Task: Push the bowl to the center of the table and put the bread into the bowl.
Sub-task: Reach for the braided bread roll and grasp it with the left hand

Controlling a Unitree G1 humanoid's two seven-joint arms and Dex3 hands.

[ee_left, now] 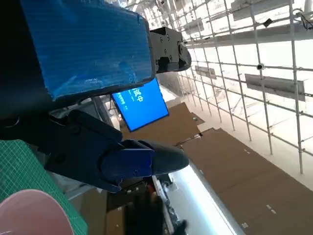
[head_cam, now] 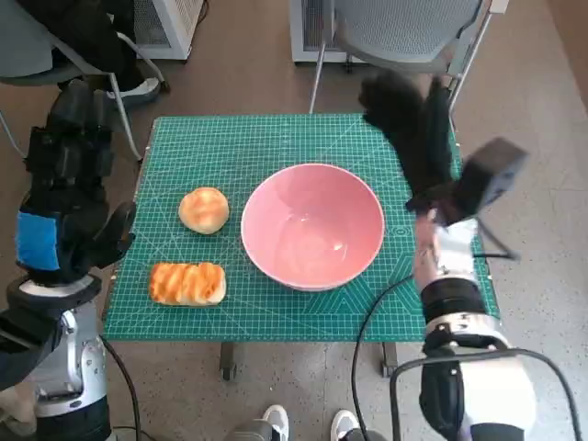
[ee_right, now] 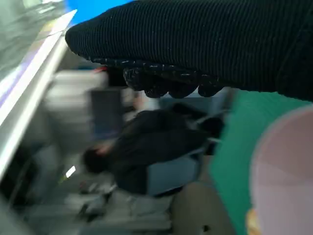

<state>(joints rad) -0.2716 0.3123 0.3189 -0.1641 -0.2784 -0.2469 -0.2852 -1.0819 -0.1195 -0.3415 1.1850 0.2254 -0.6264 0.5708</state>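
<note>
Green cutting mat (head_cam: 276, 138) covers the small table; brown floor round it, a grey chair (head_cam: 404, 37) at the far edge, a person's shoes (head_cam: 308, 424) at the near edge.

Pink bowl (head_cam: 312, 225) sits about mid-mat, perhaps slightly toward the right hand's side. Empty. Judged: the push is largely done or needs only a small nudge.

Two breads lie beside the bowl on the left hand's side. Round bun (head_cam: 203, 209) just beside the bowl's rim, not touching. Long ridged loaf (head_cam: 187, 283) nearer the robot, long axis running across the table, roughly from the left hand toward the bowl.

Left hand (head_cam: 69, 197) hangs off the mat's edge, raised, holding nothing; fingers appear spread in the head view. Both breads lie from it inward toward the bowl, near; the bun a little farther out along the table, the loaf closer in toward the robot's body.

Right hand (head_cam: 413, 124) is raised beyond the bowl's far-right rim, blurred; whether its fingers are apart or curled I cannot tell. Nothing visibly held. Bowl stands between it and the breads.

Judged: left hand is clearly nearer either bread; reach goes inward, then carry onward the same way into the bowl.
</note>
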